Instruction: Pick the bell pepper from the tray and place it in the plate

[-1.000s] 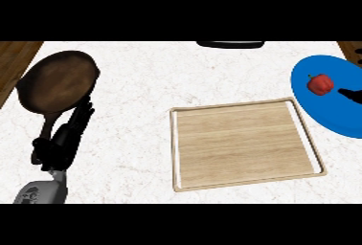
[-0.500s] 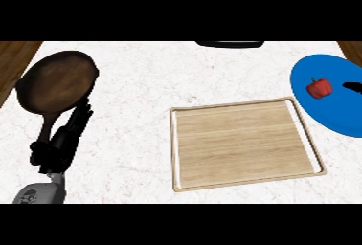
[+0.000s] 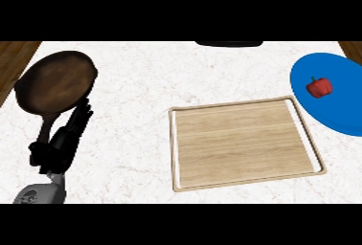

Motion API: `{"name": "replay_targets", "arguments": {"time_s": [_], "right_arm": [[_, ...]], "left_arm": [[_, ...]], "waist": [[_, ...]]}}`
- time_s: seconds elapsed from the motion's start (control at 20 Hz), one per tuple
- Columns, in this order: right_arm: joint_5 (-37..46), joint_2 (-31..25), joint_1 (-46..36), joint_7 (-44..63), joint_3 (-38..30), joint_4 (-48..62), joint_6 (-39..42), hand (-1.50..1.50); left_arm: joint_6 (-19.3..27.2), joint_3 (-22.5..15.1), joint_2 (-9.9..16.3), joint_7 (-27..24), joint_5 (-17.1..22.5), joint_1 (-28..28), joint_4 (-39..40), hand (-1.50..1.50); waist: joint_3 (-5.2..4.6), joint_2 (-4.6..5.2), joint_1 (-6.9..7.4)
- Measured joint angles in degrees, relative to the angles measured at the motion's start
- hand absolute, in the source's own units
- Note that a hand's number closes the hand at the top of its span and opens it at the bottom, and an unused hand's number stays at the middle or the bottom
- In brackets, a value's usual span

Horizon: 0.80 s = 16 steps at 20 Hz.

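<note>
Black left robot hand (image 3: 62, 143), fingers straight, beside pan handle (image 3: 48, 127).

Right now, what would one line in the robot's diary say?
pepper: on blue plate | tray: empty | left hand: open, by pan | right hand: out of view

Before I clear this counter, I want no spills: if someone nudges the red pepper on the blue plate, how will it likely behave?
The pepper looks small and rounded with a stem on top, so it would probably wobble or roll rather than slide flat. It sits well inside the plate, so a light nudge likely keeps it on. It is probably light for its size.
</note>
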Motion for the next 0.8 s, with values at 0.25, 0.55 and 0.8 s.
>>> {"name": "replay_targets", "arguments": {"time_s": [0.25,0.55,0.8], "right_arm": [[-0.78,-2.88,5.27,-2.93,-0.73,-0.83,4.73,-1.5],[-0.32,-3.94,9.7,-4.25,-0.03,-2.75,6.0,-1.5],[-0.15,-3.74,11.93,-5.17,0.34,-3.88,5.44,-1.5]], "left_arm": [[-0.46,0.3,0.18,-0.29,0.36,0.3,-0.29,0.0],[-0.21,0.02,-0.32,-0.4,0.08,-0.03,-0.2,0.0],[-0.08,0.1,-0.46,0.03,0.12,-0.63,-0.15,0.0]], "waist": [[0.19,0.19,0.18],[0.34,0.26,0.15],[0.45,0.27,0.4]]}}
